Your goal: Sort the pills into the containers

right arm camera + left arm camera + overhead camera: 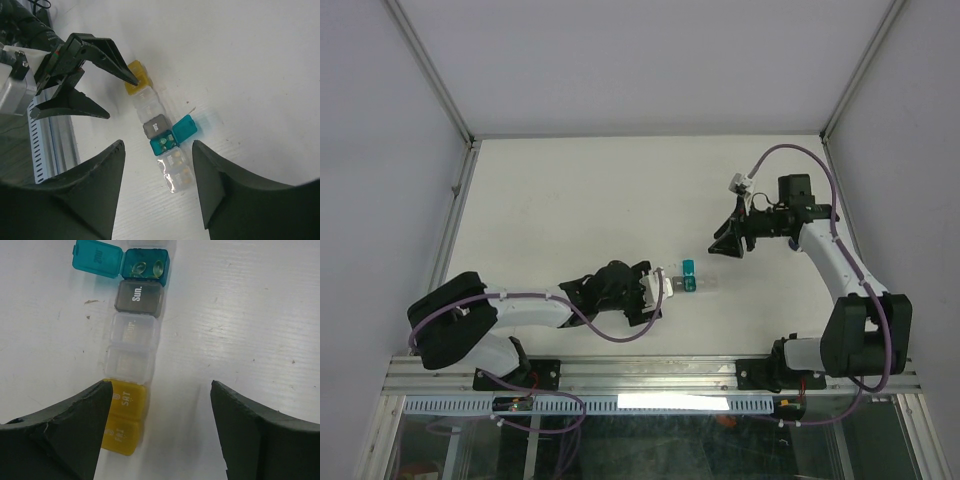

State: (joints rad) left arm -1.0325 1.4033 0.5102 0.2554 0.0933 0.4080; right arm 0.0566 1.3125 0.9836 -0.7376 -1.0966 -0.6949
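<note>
Plainly, risk: left hand (161,387), wide, nudging tiny yellow plastic pill box (128,401) could spill open teal plastic box (147,266).
Right hand (157,143): wide, empty.

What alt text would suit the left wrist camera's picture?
A line of tiny pill boxes runs up a white table: yellow boxes nearest, then two clear boxes, a grey box marked Sun., and a teal box, lid flipped open, pills inside. Two dark fingers frame the bottom edge, spread apart, holding nothing.
</note>
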